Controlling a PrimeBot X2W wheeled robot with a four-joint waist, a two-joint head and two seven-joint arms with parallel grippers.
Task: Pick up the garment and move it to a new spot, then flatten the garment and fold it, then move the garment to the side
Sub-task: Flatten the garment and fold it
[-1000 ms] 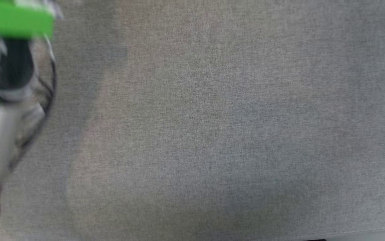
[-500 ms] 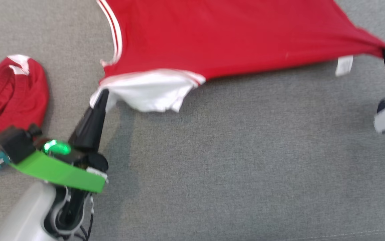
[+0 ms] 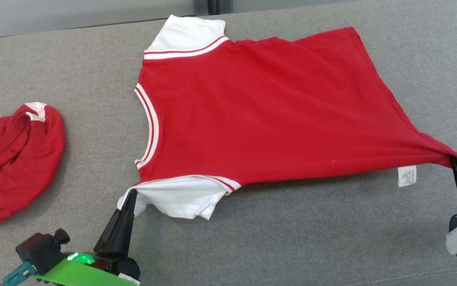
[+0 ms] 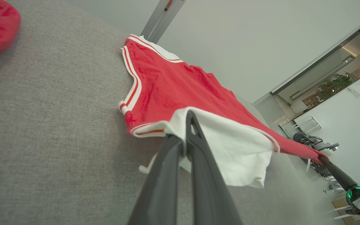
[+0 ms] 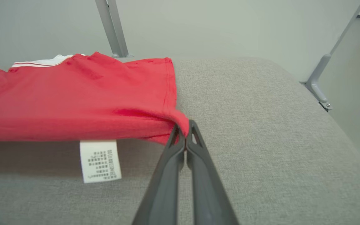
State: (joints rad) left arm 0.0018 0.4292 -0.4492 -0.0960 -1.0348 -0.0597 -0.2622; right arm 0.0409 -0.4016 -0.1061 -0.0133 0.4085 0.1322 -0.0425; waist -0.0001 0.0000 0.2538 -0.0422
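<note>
The garment [image 3: 260, 111] is a red shirt with white sleeves and striped trim, spread over the grey surface [image 3: 292, 238]. My left gripper [image 3: 131, 194] is shut on the edge of the near white sleeve [image 4: 230, 150], lifting it slightly. At the lower right, my right gripper [image 3: 455, 161] is shut on the red hem corner [image 5: 180, 123], pulled taut. A white care label [image 5: 100, 161] hangs below the hem. The far part of the garment [image 5: 73, 93] lies flat.
A second red garment [image 3: 10, 159] lies bunched at the left edge of the surface. Metal frame posts [image 5: 112, 28] stand behind the far edge. Bare grey fabric stretches in front of the shirt.
The head camera has swung, so the whole shirt now sits in the picture. Both grippers keep their hold on the sleeve and the hem corner.
</note>
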